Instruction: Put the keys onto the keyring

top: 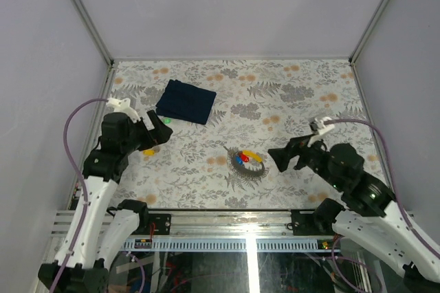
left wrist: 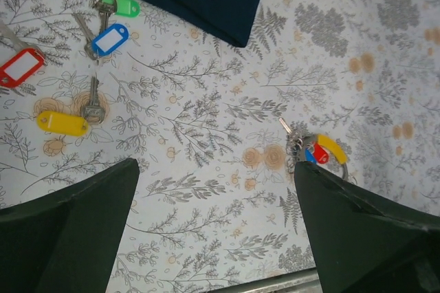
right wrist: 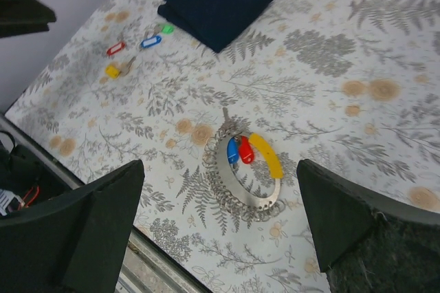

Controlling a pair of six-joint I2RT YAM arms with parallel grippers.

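Note:
The keyring [right wrist: 242, 187] is a grey metal loop hung with small rings, lying on the floral table. A blue tag [right wrist: 232, 151], a red tag [right wrist: 246, 148] and a curved yellow piece [right wrist: 265, 155] sit on it. It also shows in the top view [top: 247, 162]. Loose keys lie apart in the left wrist view: green [left wrist: 126, 7], blue [left wrist: 110, 38], red [left wrist: 22, 66] and yellow [left wrist: 63, 123]. My left gripper [left wrist: 216, 190] is open and empty, hovering between those keys and the ring. My right gripper [right wrist: 218, 172] is open and empty to the right of the keyring.
A dark blue folded cloth [top: 185, 100] lies at the back left, just beyond the loose keys. The table's metal front rail [right wrist: 158, 272] runs close below the keyring. Grey walls enclose the table on three sides.

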